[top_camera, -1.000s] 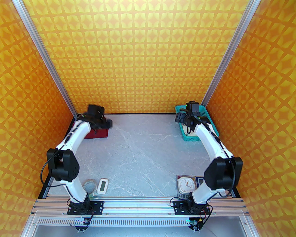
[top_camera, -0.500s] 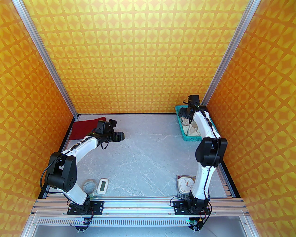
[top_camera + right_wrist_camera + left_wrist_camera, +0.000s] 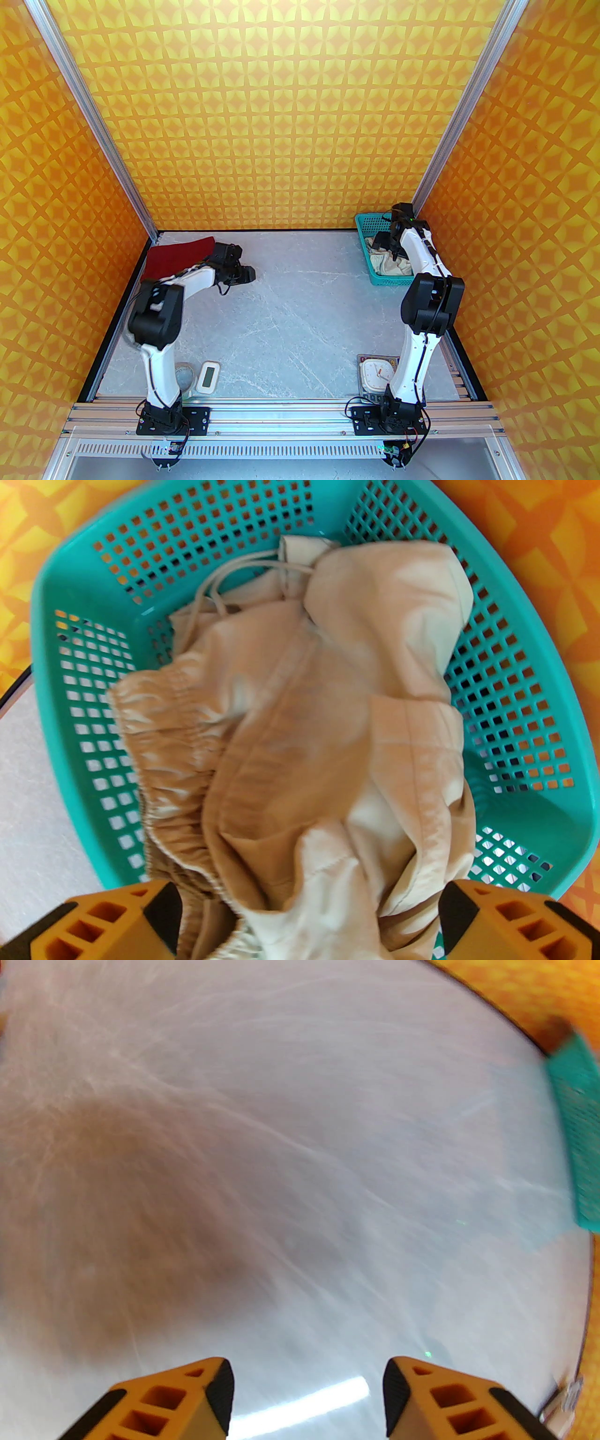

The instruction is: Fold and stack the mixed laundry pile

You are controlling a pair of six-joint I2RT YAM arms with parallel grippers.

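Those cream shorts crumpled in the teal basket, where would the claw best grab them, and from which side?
Probably the gathered waistband, coming straight down from above. It bunches into a thick ridge on the left of the shorts in the right wrist view, easy to pinch, and the walls of the teal mesh basket block a sideways approach. The right claw hangs open above them.

1. Walls (image 3: 300, 117): three sides, orange-yellow star-and-diamond pattern.
2. Aluminium posts (image 3: 115, 159) at both back corners.
3. Table (image 3: 300, 304): grey marbled top, pale veins, black edge.
4. Aluminium rail (image 3: 281, 415) along near edge.
5. Light bright, even; glare streak (image 3: 300, 1405) on tabletop, left wrist view.
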